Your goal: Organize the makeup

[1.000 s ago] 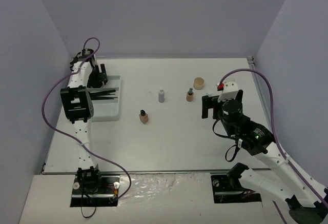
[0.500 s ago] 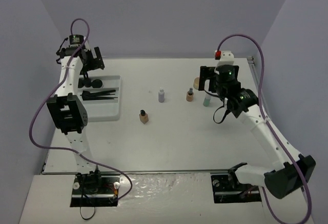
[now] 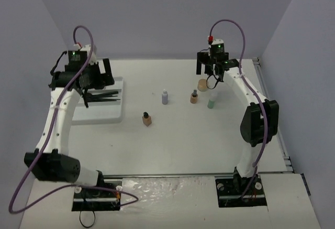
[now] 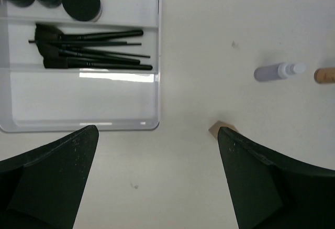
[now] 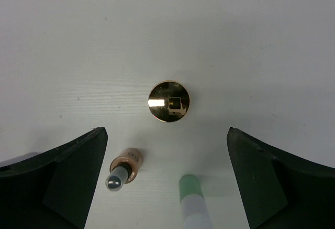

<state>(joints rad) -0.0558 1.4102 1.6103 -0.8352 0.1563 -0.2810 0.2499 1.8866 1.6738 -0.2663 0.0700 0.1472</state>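
The left gripper (image 4: 157,130) hangs wide open and empty by the white tray (image 4: 78,98), which holds black brushes (image 4: 94,51) and round pots (image 4: 81,1). Mid-table stand a beige bottle (image 3: 147,119), a grey bottle (image 3: 165,97), a tan bottle (image 3: 194,98) and a green-white bottle (image 3: 212,102), loose. The right gripper (image 5: 167,134) gapes empty above the gold compact (image 5: 169,101).

Robotics lab cell: flat white table (image 3: 178,145) boxed by plain grey panels (image 3: 157,14); white jointed left arm (image 3: 56,116) and right arm (image 3: 245,86) bolted at 6 o'clock.
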